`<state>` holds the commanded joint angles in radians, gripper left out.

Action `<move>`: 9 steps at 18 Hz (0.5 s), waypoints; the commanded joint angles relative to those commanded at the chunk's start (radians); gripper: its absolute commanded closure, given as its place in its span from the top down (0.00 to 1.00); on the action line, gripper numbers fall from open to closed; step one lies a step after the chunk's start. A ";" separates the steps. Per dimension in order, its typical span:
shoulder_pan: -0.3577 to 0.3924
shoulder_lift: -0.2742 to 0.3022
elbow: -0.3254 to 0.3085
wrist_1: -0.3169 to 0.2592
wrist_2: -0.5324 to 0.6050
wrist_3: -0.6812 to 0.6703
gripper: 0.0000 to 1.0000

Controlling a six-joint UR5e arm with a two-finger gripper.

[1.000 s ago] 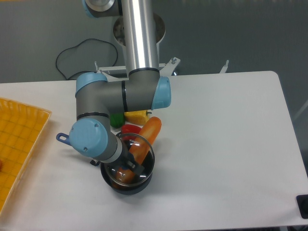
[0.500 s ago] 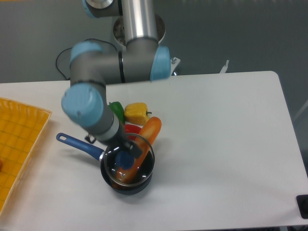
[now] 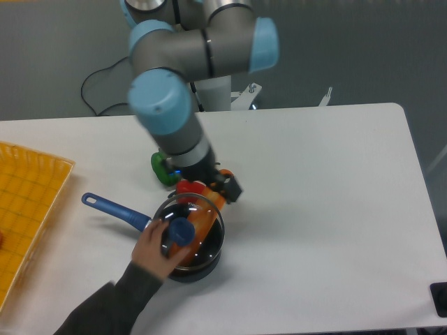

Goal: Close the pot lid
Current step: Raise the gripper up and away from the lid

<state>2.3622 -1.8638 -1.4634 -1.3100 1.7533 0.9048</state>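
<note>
The dark pot (image 3: 187,266) stands near the table's front, its blue handle (image 3: 115,209) pointing left. The glass lid (image 3: 208,236) lies on top of it, tilted, resting over an orange carrot (image 3: 207,213) that sticks out of the pot at the back. A person's hand (image 3: 155,252) holds the lid's blue knob (image 3: 183,232). My gripper (image 3: 226,187) hangs just behind and right of the pot, apart from the lid, with its fingers too dark and foreshortened to read.
A red pepper (image 3: 187,187) and a green pepper (image 3: 162,168) lie just behind the pot, under my wrist. A yellow tray (image 3: 28,202) sits at the left edge. The person's sleeved arm (image 3: 98,310) reaches in from the front left.
My gripper has left the lid's knob and moved up and to the right, behind the pot. A person's hand has come in from the front and taken the knob.
</note>
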 joint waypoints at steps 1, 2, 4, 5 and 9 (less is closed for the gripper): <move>0.021 0.000 -0.002 0.002 -0.005 0.023 1.00; 0.046 0.000 -0.005 0.002 -0.017 0.034 1.00; 0.098 0.000 -0.008 0.003 -0.061 0.066 1.00; 0.127 -0.002 -0.009 0.003 -0.072 0.113 1.00; 0.212 -0.011 -0.032 0.003 -0.092 0.302 1.00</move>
<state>2.5738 -1.8745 -1.4956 -1.3070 1.6613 1.2070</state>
